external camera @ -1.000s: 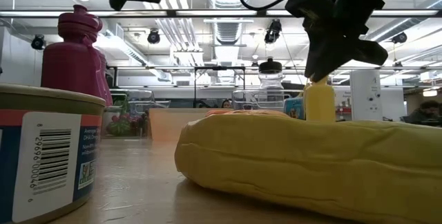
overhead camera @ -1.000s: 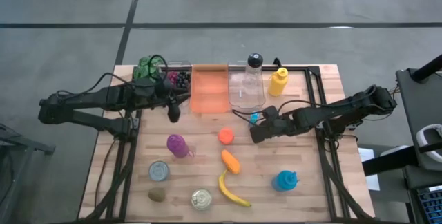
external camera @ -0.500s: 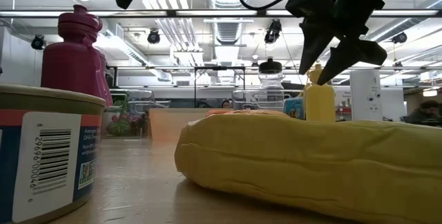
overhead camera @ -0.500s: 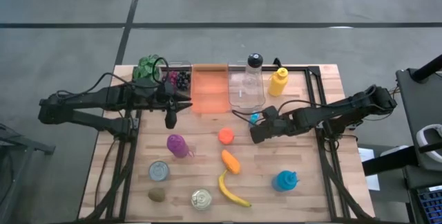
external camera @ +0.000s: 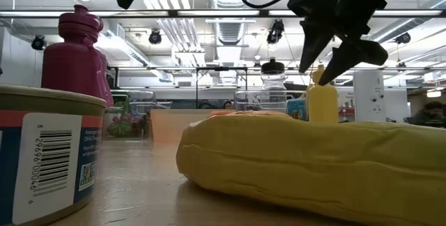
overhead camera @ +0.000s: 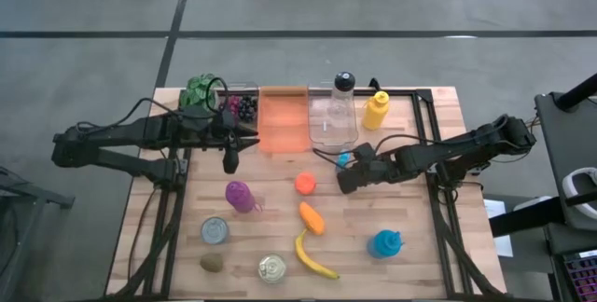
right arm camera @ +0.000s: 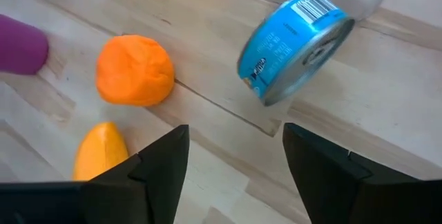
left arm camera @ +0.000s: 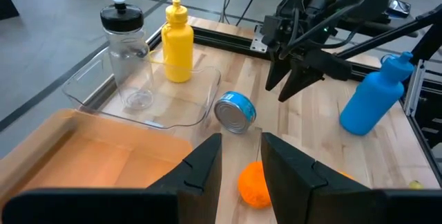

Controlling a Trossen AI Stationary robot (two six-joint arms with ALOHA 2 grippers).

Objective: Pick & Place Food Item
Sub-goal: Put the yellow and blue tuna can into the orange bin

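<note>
My right gripper (overhead camera: 343,180) has spread its fingers in the last second: a second ago they were pressed together in the low view, now they stand apart with nothing between them. The arm itself has not shifted over the table (overhead camera: 420,246). I read that as getting ready to come down on a food item, most likely the orange ball (right arm camera: 134,70), which lies on the wood just ahead of my fingers, beside the tipped blue can (right arm camera: 295,45).

My left gripper (overhead camera: 231,157) hangs near the orange tray (overhead camera: 283,120), fingers a little apart and empty; it has barely moved.

The ball looks soft and matte, slightly lumpy, so it should give under the pads. The can is smooth metal with a paper label and lies on its side, so it might roll if nudged. The carrot-like orange piece (right arm camera: 100,153) is glossy and tapered. The table is pale planked wood, and the clear bin (left arm camera: 173,96) is thin hard plastic.
</note>
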